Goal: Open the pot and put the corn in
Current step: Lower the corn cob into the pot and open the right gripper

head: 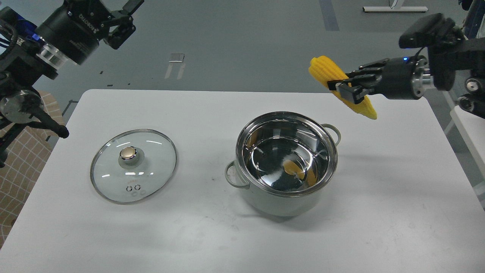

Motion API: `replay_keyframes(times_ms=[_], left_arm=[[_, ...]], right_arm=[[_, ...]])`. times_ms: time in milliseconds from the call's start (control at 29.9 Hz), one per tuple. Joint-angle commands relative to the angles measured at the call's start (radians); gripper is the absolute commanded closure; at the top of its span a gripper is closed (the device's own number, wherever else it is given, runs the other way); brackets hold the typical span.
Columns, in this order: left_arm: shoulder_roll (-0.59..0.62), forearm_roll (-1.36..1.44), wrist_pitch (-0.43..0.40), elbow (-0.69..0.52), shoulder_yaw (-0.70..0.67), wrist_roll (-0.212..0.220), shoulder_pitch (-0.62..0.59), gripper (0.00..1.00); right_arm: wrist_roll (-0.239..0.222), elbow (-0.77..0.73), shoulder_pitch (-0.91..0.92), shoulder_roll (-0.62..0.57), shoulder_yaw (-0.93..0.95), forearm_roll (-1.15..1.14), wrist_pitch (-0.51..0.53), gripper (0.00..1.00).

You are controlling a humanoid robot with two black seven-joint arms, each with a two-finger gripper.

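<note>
The pale grey-green pot (286,163) stands open on the white table (227,235), its steel inside showing a yellow reflection. The yellow corn (326,71) hangs in the air above and to the right of the pot, tilted with its tip down to the right. My right gripper (346,90) is shut on the corn's middle. My left gripper (127,15) is raised at the top left, far from the pot, open and empty. The glass lid (133,165) with a gold knob lies flat on the table left of the pot.
An office chair (454,49) stands on the floor at the far right. A white side surface (471,129) edges in at the right. A checked cloth (19,167) shows beside the table's left edge.
</note>
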Motion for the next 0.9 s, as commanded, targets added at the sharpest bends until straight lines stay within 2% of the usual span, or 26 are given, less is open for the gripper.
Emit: replay_keyframes(times_ms=[0, 201, 368, 468, 535, 602, 668, 735, 869], left_arm=[[0.0, 0.0, 0.0, 0.0, -0.001, 0.0, 0.0, 0.09], [0.0, 0.0, 0.001, 0.0, -0.001, 0.0, 0.0, 0.09], [-0.001, 0.0, 0.0, 0.0, -0.001, 0.0, 0.0, 0.08], [-0.001, 0.0, 0.001, 0.0, -0.001, 0.0, 0.0, 0.08], [-0.001, 0.0, 0.001, 0.0, -0.001, 0.0, 0.0, 0.08], [-0.001, 0.0, 0.001, 0.0, -0.001, 0.0, 0.0, 0.08], [-0.003, 0.0, 0.001, 0.0, 0.001, 0.0, 0.0, 0.08], [-0.004, 0.0, 0.001, 0.0, 0.001, 0.0, 0.0, 0.08], [-0.004, 0.0, 0.001, 0.0, 0.001, 0.0, 0.0, 0.08]], right_arm=[[0.0, -0.008, 0.013, 0.135, -0.041, 0.012, -0.001, 0.95], [0.0, -0.027, -0.007, 0.235, -0.15, 0.041, -0.013, 0.94], [0.0, -0.047, -0.053, 0.265, -0.155, 0.042, -0.015, 0.9], [0.0, -0.048, -0.066, 0.271, -0.155, 0.044, -0.016, 0.82], [0.0, -0.05, -0.067, 0.277, -0.155, 0.044, -0.02, 0.73], [0.0, -0.053, -0.072, 0.28, -0.156, 0.045, -0.027, 0.54], [0.0, -0.053, -0.078, 0.282, -0.157, 0.045, -0.029, 0.43], [0.0, -0.055, -0.078, 0.283, -0.157, 0.045, -0.029, 0.41], [0.0, -0.053, -0.078, 0.282, -0.157, 0.045, -0.029, 0.29]])
